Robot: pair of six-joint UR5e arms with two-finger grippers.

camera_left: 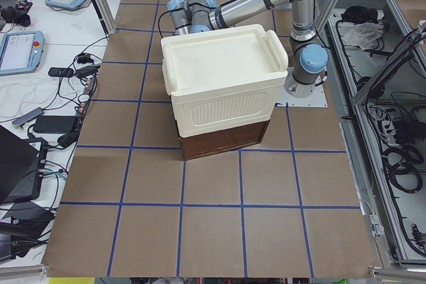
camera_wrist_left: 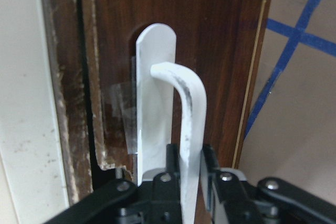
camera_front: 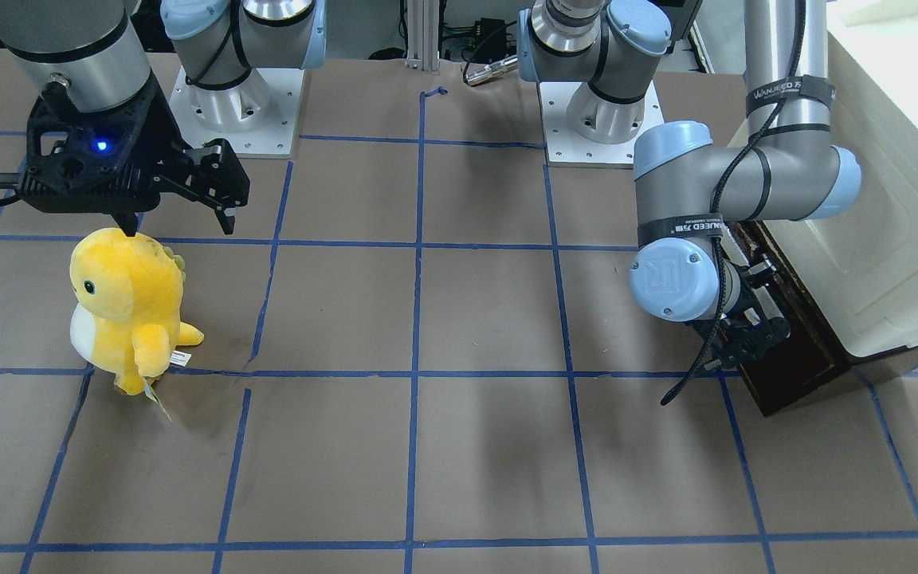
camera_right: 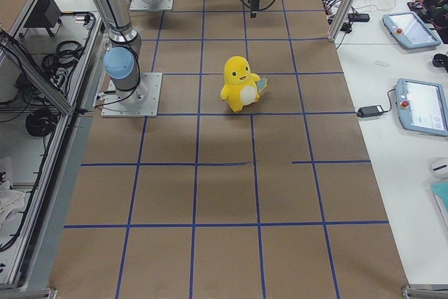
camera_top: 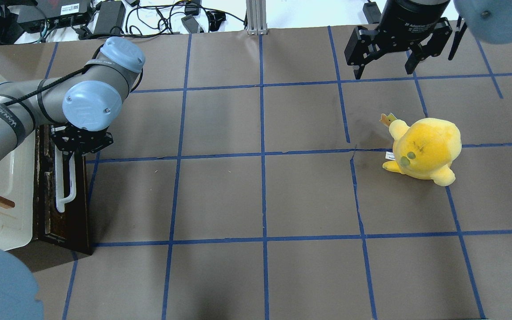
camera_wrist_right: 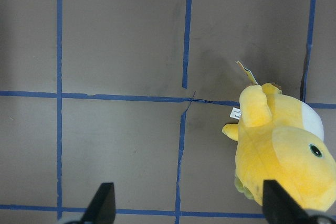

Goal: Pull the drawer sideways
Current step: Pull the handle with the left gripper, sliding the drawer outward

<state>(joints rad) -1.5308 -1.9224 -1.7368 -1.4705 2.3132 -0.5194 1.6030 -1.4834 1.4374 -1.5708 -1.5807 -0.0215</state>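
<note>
The dark brown wooden drawer (camera_top: 65, 222) sits under a cream-white box at the table's left end, its front facing the table. Its long white bar handle (camera_top: 66, 182) runs along the front. My left gripper (camera_top: 73, 151) is shut on one end of the white handle (camera_wrist_left: 190, 124); in the left wrist view the fingers (camera_wrist_left: 170, 169) press both sides of the bar. The drawer front (camera_front: 786, 375) and left gripper (camera_front: 742, 339) also show in the front-facing view. My right gripper (camera_top: 385, 62) hangs open and empty above the far right of the table.
A large cream-white plastic box (camera_left: 223, 84) rests on top of the drawer unit (camera_left: 223, 139). A yellow plush toy (camera_top: 422, 149) stands on the right side of the table, also seen below the right gripper (camera_wrist_right: 283, 150). Blue tape lines grid the brown table.
</note>
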